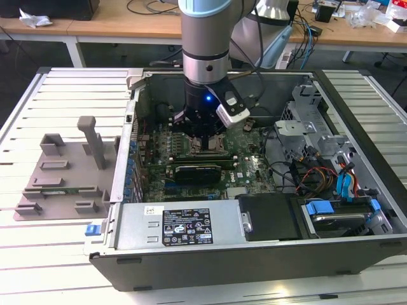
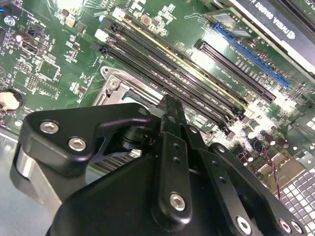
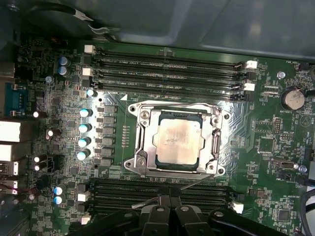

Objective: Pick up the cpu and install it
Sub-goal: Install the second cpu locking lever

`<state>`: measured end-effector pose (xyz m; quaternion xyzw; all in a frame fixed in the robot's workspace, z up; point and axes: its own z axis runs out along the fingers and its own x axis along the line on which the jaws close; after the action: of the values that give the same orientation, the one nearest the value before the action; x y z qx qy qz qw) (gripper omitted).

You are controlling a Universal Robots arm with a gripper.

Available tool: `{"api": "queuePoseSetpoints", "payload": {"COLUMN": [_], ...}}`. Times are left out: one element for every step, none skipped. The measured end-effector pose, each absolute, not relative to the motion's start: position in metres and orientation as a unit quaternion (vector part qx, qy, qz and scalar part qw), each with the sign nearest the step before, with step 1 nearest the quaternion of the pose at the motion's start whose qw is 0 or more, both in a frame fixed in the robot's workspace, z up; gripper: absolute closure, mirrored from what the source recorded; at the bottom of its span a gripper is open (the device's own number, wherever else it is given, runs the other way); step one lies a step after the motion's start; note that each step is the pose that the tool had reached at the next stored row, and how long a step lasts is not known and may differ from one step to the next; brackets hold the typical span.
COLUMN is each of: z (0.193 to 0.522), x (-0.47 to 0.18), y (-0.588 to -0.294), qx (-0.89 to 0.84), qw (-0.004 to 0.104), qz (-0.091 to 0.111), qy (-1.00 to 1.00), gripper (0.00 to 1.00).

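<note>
The open computer case (image 1: 254, 254) lies flat on a slatted white table (image 1: 38, 254), its side panel off so the arm can reach straight down into it. Beside it, toward the exterior view's left, sits a grey fixture plate (image 1: 63, 181) with raised blocks, probably a staging place for parts; nothing on it can be made out as a chip. The Universal Robots arm (image 1: 203, 38) stands vertical over the green motherboard (image 3: 275, 162), a posture that suits pressing or releasing something squarely from above.

In the first wrist view the metal socket frame (image 3: 142, 147) lies closed around its window, and the cpu (image 3: 178, 140) sits inside that window, its pale silvery top level with the frame. By the look of it, the chip is already seated in the socket and not carried. Rows of memory slots (image 3: 167, 69) run on both sides of the socket.

The gripper (image 3: 167, 204) hangs low, just beside the socket's edge, with its black linkage drawn narrow and its fingers (image 2: 170, 110) together, holding nothing that I can see.
</note>
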<state>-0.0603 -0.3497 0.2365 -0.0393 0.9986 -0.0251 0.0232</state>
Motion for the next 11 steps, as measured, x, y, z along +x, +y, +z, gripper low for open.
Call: {"api": "queuePoseSetpoints", "payload": {"z": [0.2364,0.2364,0.2362,0.2361,0.2360,0.2358,0.2355,0.2346,0.2329,0.2303,0.2287], "x": [-0.0612,-0.0622,-0.0629,-0.0635,-0.0645,-0.0658,-0.0676,-0.0691,-0.0697,-0.0702,-0.0709], "y": [-0.3497,-0.3497,-0.3497,-0.3497,-0.3496,-0.3496,-0.3496,-0.3496,-0.3496,-0.3496,-0.3495], "qx": [-0.039,-0.039,-0.039,-0.039,-0.039,-0.039,-0.039,-0.039,-0.039,-0.039,-0.039], "qw": [0.023,0.023,0.023,0.023,0.023,0.023,0.023,0.023,0.023,0.023,0.023], "qz": [-0.025,-0.025,-0.025,-0.025,-0.025,-0.025,-0.025,-0.025,-0.025,-0.025,-0.025], "qy": [0.999,0.999,0.999,0.999,0.999,0.999,0.999,0.999,0.999,0.999,0.999], "gripper": [0.89,0.89,0.89,0.89,0.89,0.89,0.89,0.89,0.89,0.89,0.89]}}
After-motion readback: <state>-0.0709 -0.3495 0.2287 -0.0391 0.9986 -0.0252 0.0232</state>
